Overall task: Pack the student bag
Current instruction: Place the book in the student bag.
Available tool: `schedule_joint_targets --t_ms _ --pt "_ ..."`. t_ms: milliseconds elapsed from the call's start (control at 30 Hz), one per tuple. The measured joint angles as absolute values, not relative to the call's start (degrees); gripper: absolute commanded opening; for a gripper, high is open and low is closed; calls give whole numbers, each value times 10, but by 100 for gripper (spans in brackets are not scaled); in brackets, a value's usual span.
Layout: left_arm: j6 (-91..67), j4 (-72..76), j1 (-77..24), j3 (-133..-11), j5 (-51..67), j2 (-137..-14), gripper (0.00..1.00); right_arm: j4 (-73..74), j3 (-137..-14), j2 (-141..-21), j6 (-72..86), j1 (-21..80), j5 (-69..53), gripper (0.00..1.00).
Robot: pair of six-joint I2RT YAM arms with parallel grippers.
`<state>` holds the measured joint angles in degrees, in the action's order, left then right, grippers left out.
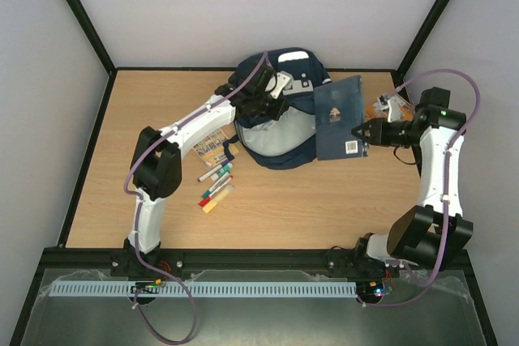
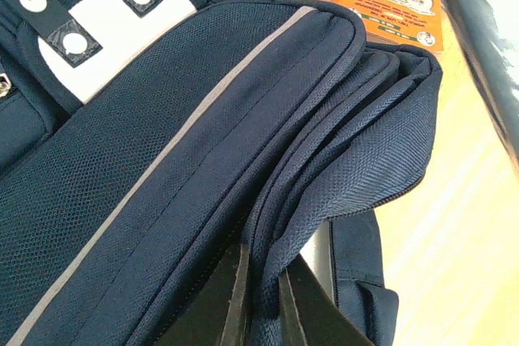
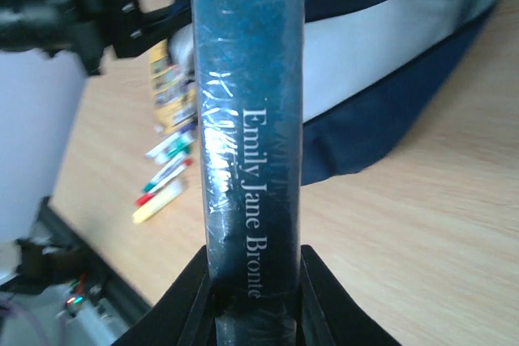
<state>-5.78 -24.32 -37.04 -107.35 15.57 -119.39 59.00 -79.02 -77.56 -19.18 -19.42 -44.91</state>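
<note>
Book-loading step; both arms engaged.
Left gripper (image 2: 261, 271) clenched on edge fabric of the student bag (image 1: 280, 147), far-centre of table. Brontë book (image 1: 336, 111), in the air by the bag's right side, clamped by right gripper (image 3: 255, 271). Next, probably: slide it into the opening.

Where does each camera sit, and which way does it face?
Top: above and behind the arms, looking down on the table; left arm and right arm show, bases at the bottom.
Left wrist: on the left arm, looking along the left gripper, shut on the bag's edge.
Right wrist: on the right arm, looking along the right gripper, shut on the book, toward the markers.
Shared: all three show the bag.
</note>
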Motion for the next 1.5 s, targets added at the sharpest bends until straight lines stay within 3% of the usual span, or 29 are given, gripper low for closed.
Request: schedule_joint_targets --t_ms 233,533,1033,1500 --pt "-60 -239 -367 -1077 157 -1199 2 626 -714 -757 -245 -188 -566 1" --pt "-46 -240 -366 -1077 171 -1199 2 655 -659 -758 -289 -118 -591 1" --pt "-13 -256 -360 -1080 165 -1199 3 544 -550 -816 -194 -55 -664 1" --pt "-3 -255 -337 -1125 177 -1199 2 522 -521 -803 -72 -35 -636 1"
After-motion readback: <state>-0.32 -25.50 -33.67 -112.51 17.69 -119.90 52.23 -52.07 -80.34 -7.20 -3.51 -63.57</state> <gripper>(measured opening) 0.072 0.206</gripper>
